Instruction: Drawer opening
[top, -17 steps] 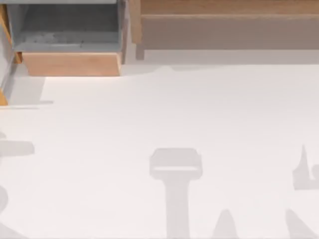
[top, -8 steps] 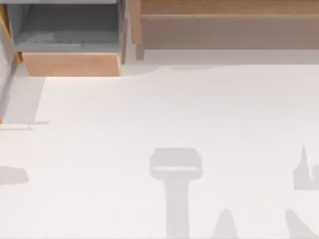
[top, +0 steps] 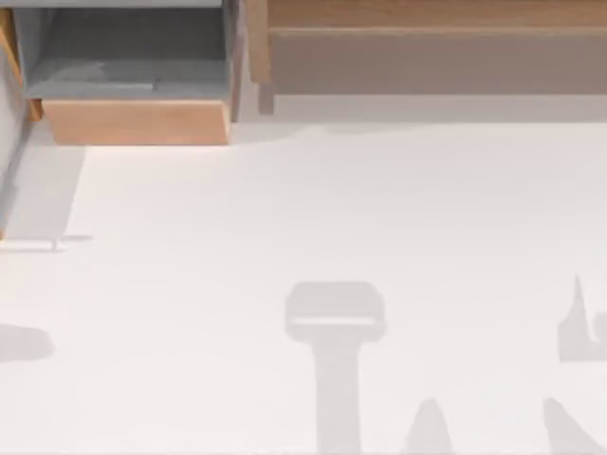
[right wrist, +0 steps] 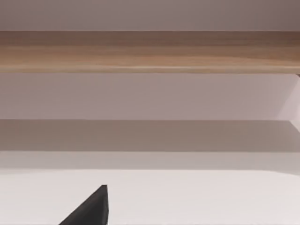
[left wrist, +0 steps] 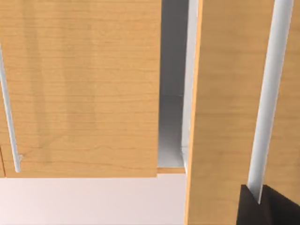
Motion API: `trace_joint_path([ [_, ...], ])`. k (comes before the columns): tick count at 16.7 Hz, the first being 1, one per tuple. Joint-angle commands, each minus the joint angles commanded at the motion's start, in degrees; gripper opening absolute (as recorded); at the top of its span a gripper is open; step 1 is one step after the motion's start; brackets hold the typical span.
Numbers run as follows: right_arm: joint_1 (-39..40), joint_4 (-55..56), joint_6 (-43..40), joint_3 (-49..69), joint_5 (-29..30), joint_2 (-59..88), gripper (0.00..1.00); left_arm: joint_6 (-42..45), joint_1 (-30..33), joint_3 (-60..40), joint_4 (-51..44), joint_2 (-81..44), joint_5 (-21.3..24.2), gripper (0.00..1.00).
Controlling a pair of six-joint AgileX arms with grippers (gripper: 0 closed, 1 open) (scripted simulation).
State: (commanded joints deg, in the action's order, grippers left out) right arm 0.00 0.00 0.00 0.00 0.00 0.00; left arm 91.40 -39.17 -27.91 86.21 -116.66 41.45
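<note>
**Left gripper on the handle, drawer standing proud of its neighbour**

The left gripper [left wrist: 265, 207] sits at the lower end of the drawer's handle [left wrist: 267, 93]. The pale bar runs down into the notch between the two dark fingers [left wrist: 281, 208]. They look closed narrowly on the bar with nothing else in them, though so little of them is in view that I say this with some caution. Gripping the bar rather than the panel gives the arm something to pull on squarely.

The drawer [left wrist: 225, 93], with its bright orange-wood front, stands forward of the neighbouring front [left wrist: 79, 84]. A gap between them shows the pale grey inside [left wrist: 171, 117], so I judge it partly open, with travel possibly left. In the top view it lies at the table's far left edge, beside the paler tan drawer [top: 137, 121], which already stands open.

The right gripper [right wrist: 91, 211] is parked over the table, facing the long wooden ledge [right wrist: 150, 51]. I cannot tell whether it is open or closed.
</note>
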Motion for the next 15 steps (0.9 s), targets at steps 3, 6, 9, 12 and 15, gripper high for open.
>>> trace_joint_path([
  [3, 0.0, 0.0, 0.0, 0.0, 0.0, 0.0, 1.0, 0.0, 0.0, 0.0, 0.0, 0.0, 0.0, 0.45],
  [6, 0.0, 0.0, 0.0, 0.0, 0.0, 0.0, 1.0, 0.0, 0.0, 0.0, 0.0, 0.0, 0.0, 0.68],
  [9, 0.0, 0.0, 0.0, 0.0, 0.0, 0.0, 1.0, 0.0, 0.0, 0.0, 0.0, 0.0, 0.0, 0.9],
  [12, 0.0, 0.0, 0.0, 0.0, 0.0, 0.0, 1.0, 0.0, 0.0, 0.0, 0.0, 0.0, 0.0, 1.0],
  [15, 0.0, 0.0, 0.0, 0.0, 0.0, 0.0, 1.0, 0.0, 0.0, 0.0, 0.0, 0.0, 0.0, 1.0],
])
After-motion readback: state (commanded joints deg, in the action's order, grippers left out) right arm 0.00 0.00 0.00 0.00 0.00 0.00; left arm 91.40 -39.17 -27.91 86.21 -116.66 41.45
